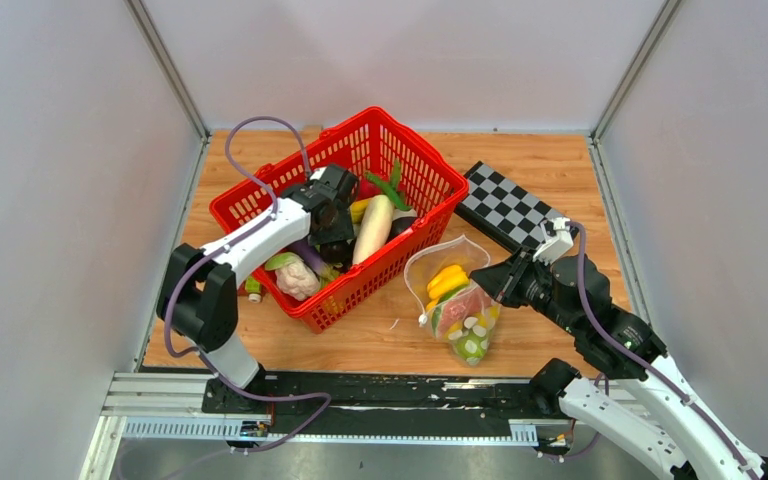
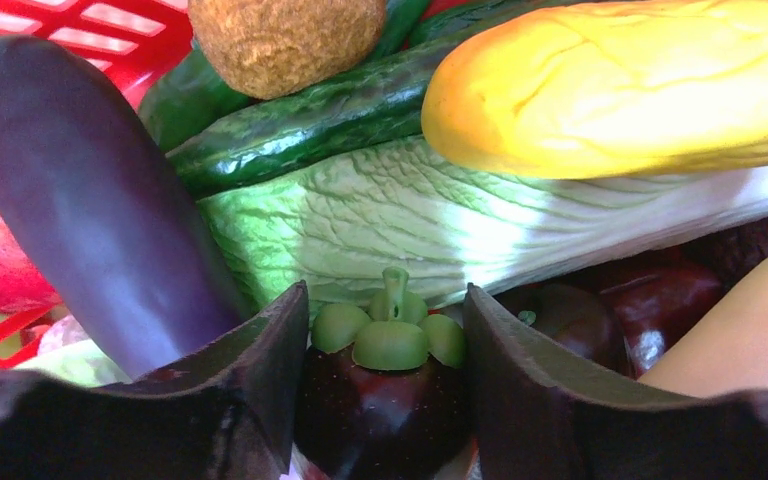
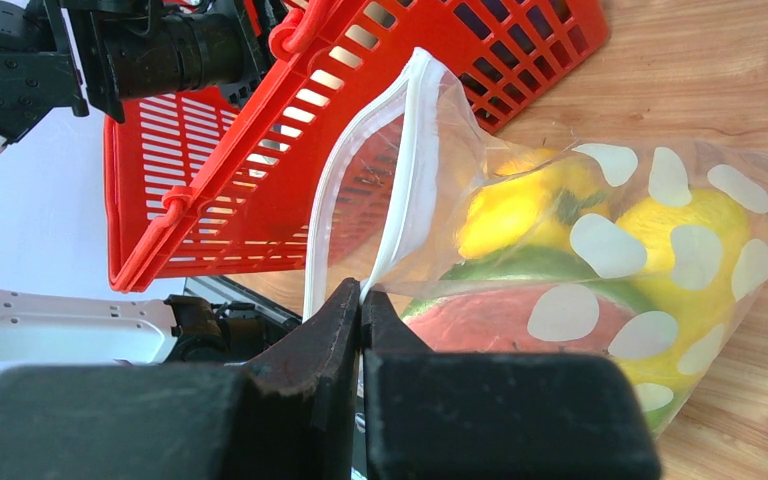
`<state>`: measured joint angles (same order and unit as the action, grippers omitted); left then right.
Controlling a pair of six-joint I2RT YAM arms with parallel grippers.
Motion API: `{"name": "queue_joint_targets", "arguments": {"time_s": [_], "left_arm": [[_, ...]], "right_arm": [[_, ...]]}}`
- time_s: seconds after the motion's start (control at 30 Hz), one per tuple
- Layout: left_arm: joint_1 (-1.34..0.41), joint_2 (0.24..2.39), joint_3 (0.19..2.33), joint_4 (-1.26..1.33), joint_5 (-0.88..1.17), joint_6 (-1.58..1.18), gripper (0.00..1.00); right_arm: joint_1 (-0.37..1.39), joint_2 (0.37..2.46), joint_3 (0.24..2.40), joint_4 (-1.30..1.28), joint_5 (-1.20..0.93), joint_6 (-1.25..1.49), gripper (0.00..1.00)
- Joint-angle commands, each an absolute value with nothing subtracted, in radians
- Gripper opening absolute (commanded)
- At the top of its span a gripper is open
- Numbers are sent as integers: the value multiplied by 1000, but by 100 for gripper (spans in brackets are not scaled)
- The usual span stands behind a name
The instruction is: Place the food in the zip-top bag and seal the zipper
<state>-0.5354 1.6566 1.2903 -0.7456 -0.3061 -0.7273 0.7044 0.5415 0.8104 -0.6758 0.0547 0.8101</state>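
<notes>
Right gripper (image 3: 362,296) clamped on dotted clear plastic bag (image 3: 660,250) rim.
Left gripper (image 2: 386,298) straddling dark purple toy fruit (image 2: 380,420), bottom centre; grip unclear tbh.

The left arm (image 1: 260,240) is extended toward centre frame, the left gripper (image 2: 385,300) pointed down with jaws parted — whether a grip is made cannot be told. From lower right the right arm (image 1: 610,340) is angled leftward — the right gripper (image 3: 362,295) is pinched tight on the rim of the zip-top bag (image 3: 520,150).
</notes>
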Motion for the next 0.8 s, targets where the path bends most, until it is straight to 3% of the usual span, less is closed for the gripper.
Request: {"name": "queue_joint_targets", "arguments": {"time_s": [0.0,0.1,0.33,0.77], "left_arm": [[-535,1573,1264,-725,-298,-713,46],[-535,1540,1252,-723,-304,-708,34],[-535,1470,1240,-722,-316,-690,28],[-535,1270,1278,-663,-233,-630,29]], "right_arm": [[708,543,830,-629,59,801,4],[707,548,831,-626,55,802,4],[707,548,831,-624,52,804,4],[707,555,833,-612,47,804,3]]}}
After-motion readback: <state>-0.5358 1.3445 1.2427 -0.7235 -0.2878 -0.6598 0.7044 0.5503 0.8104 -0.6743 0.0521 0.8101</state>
